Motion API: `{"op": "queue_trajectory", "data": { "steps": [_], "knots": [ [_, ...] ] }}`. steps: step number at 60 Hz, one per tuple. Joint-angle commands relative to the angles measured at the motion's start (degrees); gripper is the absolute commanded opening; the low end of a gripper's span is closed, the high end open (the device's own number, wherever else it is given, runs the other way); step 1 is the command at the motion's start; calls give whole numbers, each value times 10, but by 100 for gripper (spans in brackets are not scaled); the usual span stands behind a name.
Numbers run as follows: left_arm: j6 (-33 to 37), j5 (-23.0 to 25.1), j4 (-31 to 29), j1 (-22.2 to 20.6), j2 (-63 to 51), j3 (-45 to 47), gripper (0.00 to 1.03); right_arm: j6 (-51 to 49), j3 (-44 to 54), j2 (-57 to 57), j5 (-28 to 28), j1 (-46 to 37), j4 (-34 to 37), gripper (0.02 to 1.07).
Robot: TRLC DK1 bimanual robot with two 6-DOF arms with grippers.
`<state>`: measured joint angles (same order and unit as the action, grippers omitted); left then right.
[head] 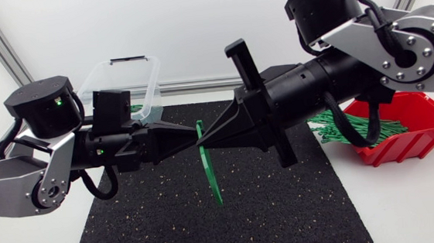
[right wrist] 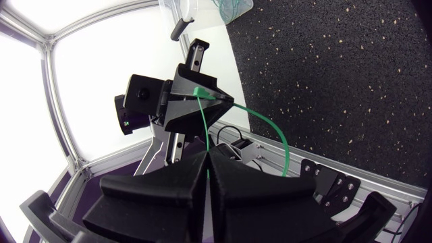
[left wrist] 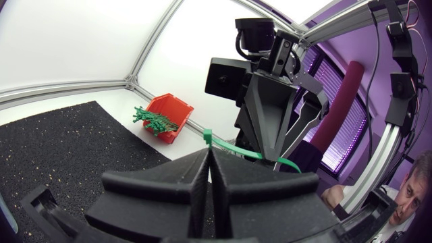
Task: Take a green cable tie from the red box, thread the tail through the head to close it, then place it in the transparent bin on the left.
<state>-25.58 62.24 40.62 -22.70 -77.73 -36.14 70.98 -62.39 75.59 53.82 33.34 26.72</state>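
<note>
The green cable tie [head: 212, 176] hangs in the air over the middle of the black mat [head: 171, 226], pinched where the two arms meet nose to nose. The left gripper [head: 191, 141] has its fingers pressed together on the tie near its head; the right gripper [head: 206, 144] is likewise clamped on the strap, and the right wrist view shows a slack bow of strap curving away from the left tips. Whether the tail has entered the head cannot be told from here.

To do the threading well, I judge that the head must be held square and steady while the right arm feeds the tail straight along its slot; a twist or a grip too far from the tip lets the strap buckle.

The red box [head: 420, 133] sits well off to the right with spare ties [head: 334, 128] spilling over its lip. The transparent bin [head: 121, 82] waits behind the left arm. Nothing lies between, though the left arm's own bulk crowds the way to the bin
</note>
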Motion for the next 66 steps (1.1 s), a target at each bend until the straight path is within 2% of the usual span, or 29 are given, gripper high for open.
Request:
{"op": "queue_trajectory", "data": {
  "steps": [1,66],
  "knots": [
    [-16,-3,10,-7,11,18,3,25,14,-9,1,-6,-10,7],
    [-16,-30,10,-19,5,10,3,35,32,-26,1,-2,-30,7]
  ]
}}
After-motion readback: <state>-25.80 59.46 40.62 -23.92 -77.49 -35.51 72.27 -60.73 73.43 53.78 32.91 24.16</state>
